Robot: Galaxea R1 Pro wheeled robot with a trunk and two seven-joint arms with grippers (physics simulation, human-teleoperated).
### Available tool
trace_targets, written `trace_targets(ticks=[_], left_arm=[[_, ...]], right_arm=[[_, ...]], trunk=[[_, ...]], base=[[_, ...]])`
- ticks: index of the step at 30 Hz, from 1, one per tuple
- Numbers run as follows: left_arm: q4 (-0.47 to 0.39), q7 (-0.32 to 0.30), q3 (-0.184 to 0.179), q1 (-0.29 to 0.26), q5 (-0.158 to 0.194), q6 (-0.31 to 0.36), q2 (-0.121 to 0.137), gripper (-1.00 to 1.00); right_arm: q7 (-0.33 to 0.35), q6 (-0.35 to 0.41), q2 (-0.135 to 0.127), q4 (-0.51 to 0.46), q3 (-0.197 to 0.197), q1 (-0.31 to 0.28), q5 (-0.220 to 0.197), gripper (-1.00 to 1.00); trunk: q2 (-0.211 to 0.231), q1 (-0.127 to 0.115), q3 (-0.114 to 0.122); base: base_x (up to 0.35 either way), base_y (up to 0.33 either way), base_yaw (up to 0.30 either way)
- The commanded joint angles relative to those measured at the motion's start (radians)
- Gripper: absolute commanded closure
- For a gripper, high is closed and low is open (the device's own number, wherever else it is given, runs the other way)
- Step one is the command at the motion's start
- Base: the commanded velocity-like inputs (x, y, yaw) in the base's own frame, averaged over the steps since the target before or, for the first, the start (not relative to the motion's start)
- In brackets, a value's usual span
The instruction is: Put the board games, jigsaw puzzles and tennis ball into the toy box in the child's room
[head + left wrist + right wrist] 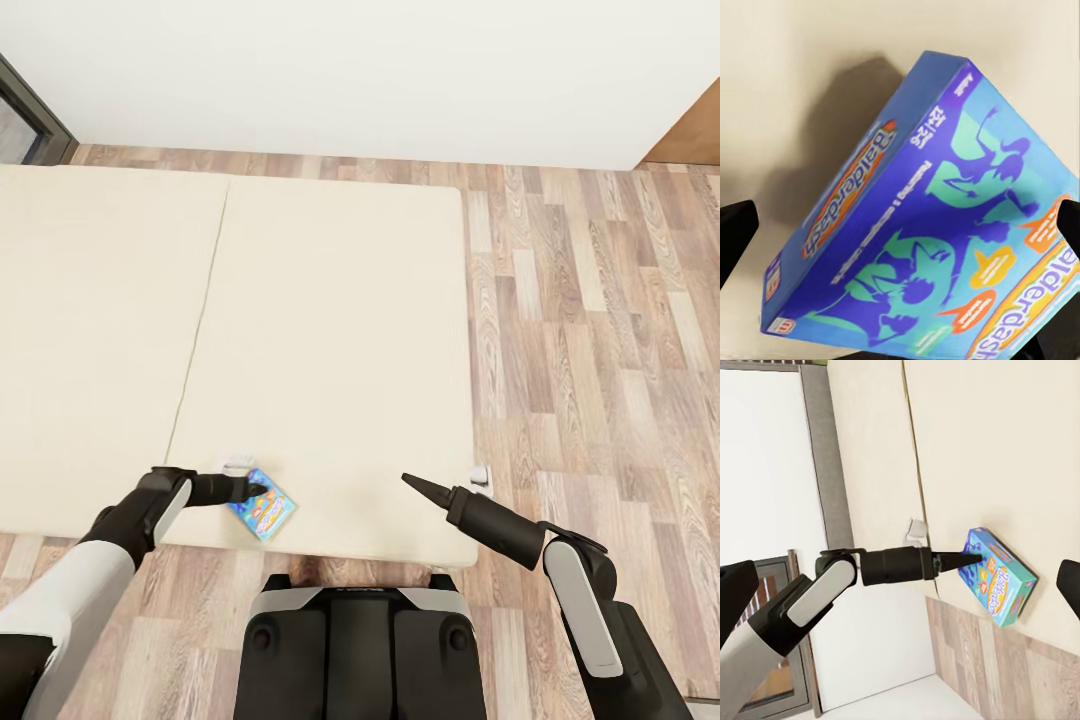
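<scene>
Blue game (pixel 263 506): a flat blue "Balderdash" box lying on the beige bed (pixel 330 330) near the bed's near edge, set at an angle to that edge.
Blue game, close up (pixel 937 225): it lies flat below the left wrist camera, and the box casts a dark shadow on the mattress.
Left gripper (pixel 258 490): reaches in from the left and sits at the box's edge; in the right wrist view (pixel 971 561) its dark tips meet the box's upper end.
Left fingers (pixel 736 236): spread wide, one beside the box and one over its printed face in the left wrist view; whether they press the box I cannot tell.
Right gripper (pixel 410 482): held above the bed near its right corner, well apart from the box, carrying nothing.
Right fingers (pixel 735 592): spread apart at the edges of the right wrist view.
Floor (pixel 600 330): wood planks, right of the bed and beyond it.
Wall (pixel 350 70): white, beyond the bed.
</scene>
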Motion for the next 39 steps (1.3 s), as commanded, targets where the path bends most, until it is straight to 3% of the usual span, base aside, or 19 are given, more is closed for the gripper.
trace_targets(ticks=[1,13,39], left_arm=[[-0.001,0.003,-0.005,0.0,0.011,0.009,0.003,-1.0],[-0.001,0.002,-0.008,0.0,0.009,0.059,0.02,-1.0],[0.001,0.002,-0.029,0.0,0.009,0.127,0.013,-1.0]], right_arm=[[0.002,0.006,0.0,0.0,-0.001,0.0,0.0,-1.0],[0.003,0.006,0.0,0.0,-0.001,0.0,0.0,-1.0],[0.003,0.006,0.0,0.0,-0.001,0.0,0.0,-1.0]], trunk=[[-0.002,0.001,-0.001],[-0.002,0.001,-0.001],[-0.002,0.001,-0.001]], base=[[0.0,0.0,0.0],[0.0,0.0,0.0],[0.0,0.0,0.0]])
